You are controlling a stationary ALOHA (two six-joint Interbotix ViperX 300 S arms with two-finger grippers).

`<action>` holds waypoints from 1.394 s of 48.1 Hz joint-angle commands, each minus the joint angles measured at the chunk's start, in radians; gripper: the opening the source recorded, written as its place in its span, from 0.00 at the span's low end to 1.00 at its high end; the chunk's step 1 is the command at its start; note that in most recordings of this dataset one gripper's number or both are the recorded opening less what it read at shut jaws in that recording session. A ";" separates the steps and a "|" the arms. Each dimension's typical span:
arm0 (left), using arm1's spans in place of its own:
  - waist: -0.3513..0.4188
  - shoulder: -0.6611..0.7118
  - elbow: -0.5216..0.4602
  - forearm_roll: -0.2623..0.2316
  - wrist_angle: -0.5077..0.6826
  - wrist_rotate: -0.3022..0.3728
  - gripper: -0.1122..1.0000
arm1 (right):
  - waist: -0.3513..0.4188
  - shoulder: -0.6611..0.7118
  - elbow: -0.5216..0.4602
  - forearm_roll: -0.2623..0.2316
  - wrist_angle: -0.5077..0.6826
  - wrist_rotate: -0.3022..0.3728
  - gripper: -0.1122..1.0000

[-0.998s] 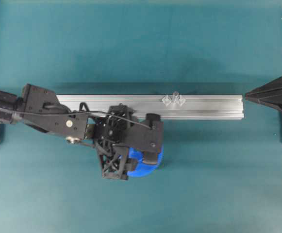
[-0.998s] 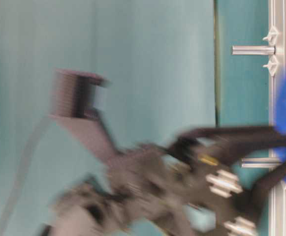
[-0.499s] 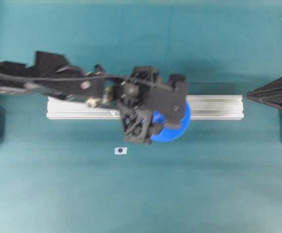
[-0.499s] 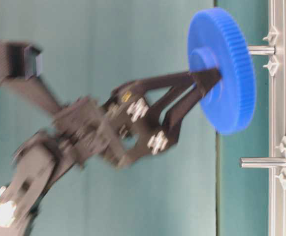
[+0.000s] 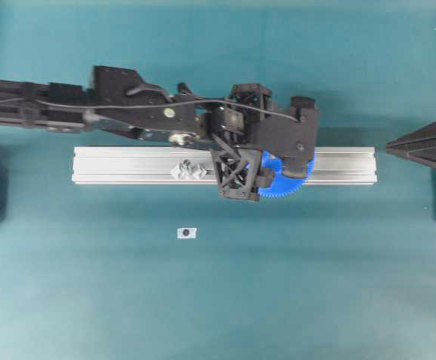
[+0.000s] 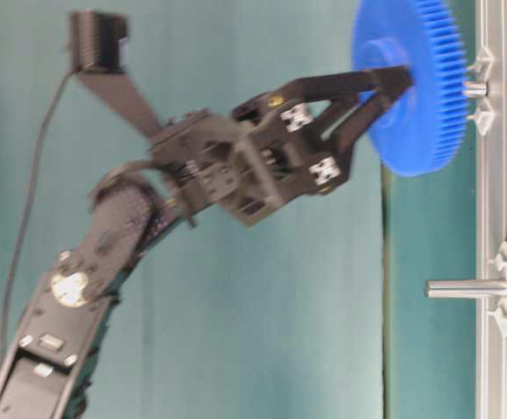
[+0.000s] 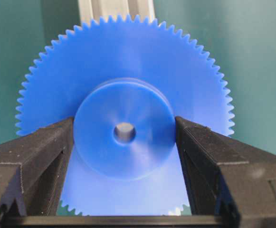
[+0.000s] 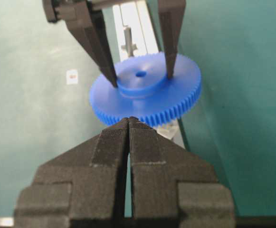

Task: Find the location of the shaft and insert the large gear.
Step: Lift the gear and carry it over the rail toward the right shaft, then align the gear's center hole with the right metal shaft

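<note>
two fingers of my left claw [image 7: 124,185] pinch the large gear [image 7: 124,133] by its hub, at three and nine o'clock; rigid, light, slick plastic, so i hold it level.

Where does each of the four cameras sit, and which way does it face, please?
Overhead: above, looking straight down; left gripper holds the large gear over the rail.
Table-level: low, turned sideways; shows left arm, gear and shaft.
Left wrist: behind its fingers, facing the hub.
Right wrist: behind the shut right gripper, facing along the rail.
All four share the gear.
</note>
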 commanded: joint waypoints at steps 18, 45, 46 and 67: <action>0.043 -0.008 -0.048 0.005 0.012 0.006 0.74 | -0.003 -0.005 -0.008 0.000 -0.005 0.008 0.11; 0.064 0.012 -0.040 0.005 0.038 0.055 0.74 | -0.003 -0.006 0.005 0.000 -0.012 0.029 0.11; 0.064 0.012 -0.040 0.005 0.038 0.055 0.74 | -0.003 -0.006 0.005 0.000 -0.012 0.029 0.11; 0.075 0.000 -0.028 0.005 0.083 0.049 0.74 | -0.003 -0.006 0.002 -0.002 -0.012 0.029 0.11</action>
